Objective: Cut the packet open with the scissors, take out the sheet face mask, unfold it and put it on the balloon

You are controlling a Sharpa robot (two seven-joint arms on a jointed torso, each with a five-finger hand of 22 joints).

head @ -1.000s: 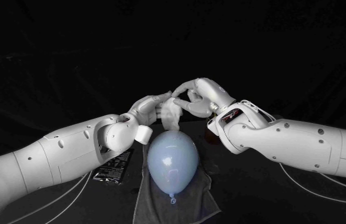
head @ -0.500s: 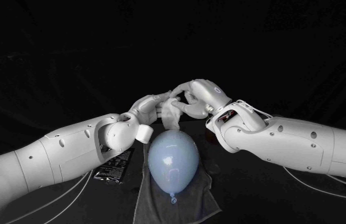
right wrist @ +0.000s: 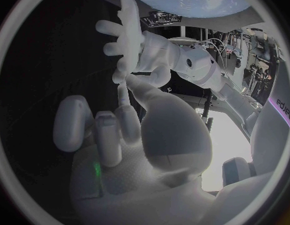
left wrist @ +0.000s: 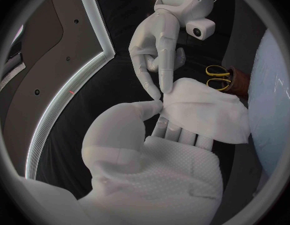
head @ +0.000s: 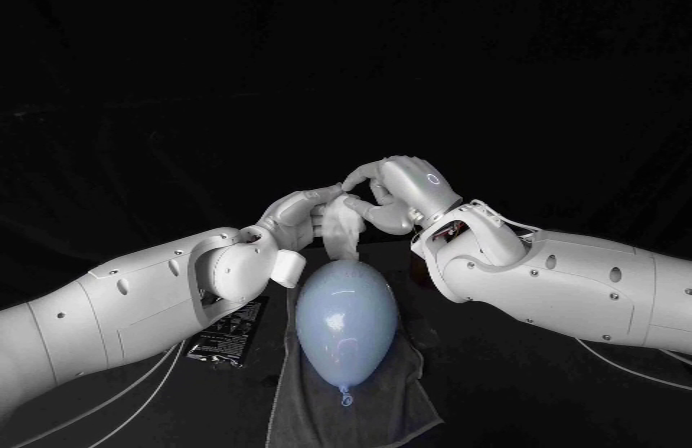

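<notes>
The pale blue balloon [head: 346, 313] lies on a dark grey cloth [head: 353, 408] in front of me. Just above its far end, both hands hold the white folded sheet mask [head: 343, 224]. My left hand [head: 296, 218] carries the mask [left wrist: 204, 110] across its fingers, with the thumb pressed on one corner. From the other side, my right hand [head: 392, 193] pinches the upper edge between thumb and fingertip [left wrist: 158, 87]. In the right wrist view the mask [right wrist: 127, 25] shows edge-on, rising from my right hand [right wrist: 120, 130]. The black packet [head: 227, 335] lies left of the balloon.
Yellow-handled scissors [left wrist: 218, 77] stand in a brown cup beyond the mask, close to the balloon [left wrist: 277, 100]. The two white forearms flank the balloon closely on either side. Behind the hands the black table runs back into darkness.
My right forearm has swung inward toward the balloon, and its hand has shifted slightly over the mask. The left hand, mask and balloon stay where they were.
</notes>
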